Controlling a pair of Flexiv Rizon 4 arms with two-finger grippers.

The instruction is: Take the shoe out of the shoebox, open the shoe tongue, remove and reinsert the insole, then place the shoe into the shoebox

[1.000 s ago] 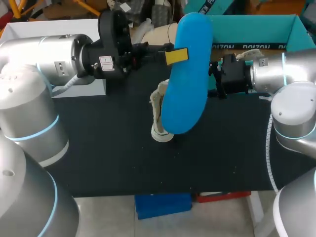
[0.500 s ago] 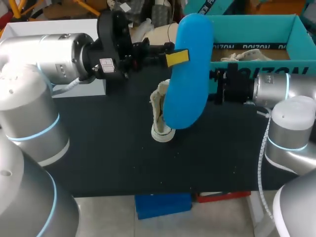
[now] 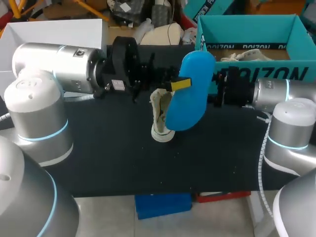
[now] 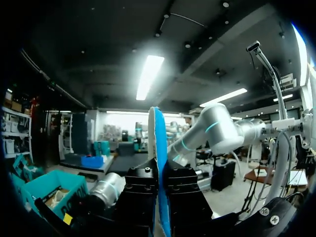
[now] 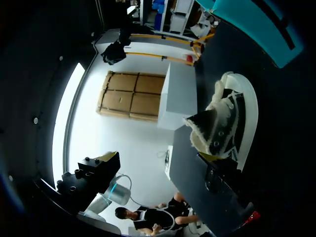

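From above, the left hand comes in from the left and is clenched on a blue insole, gripping its edge with the yellow tip showing on the near side. The insole hangs in the air and covers the front of the right hand, which is open. A cream shoe stands on its sole on the black table, just beside and partly behind the insole. The teal shoebox sits at the far right, its near wall cut off by the right arm. A white box sits at the far left.

In the left wrist view, the insole shows edge-on, pinched tight in the left hand. The shoebox lies off to one side.

In the right wrist view, the shoe lies just ahead of the right hand, opening toward it. Whether they touch is hard to make out. The shoebox is beyond the shoe on the dark table.
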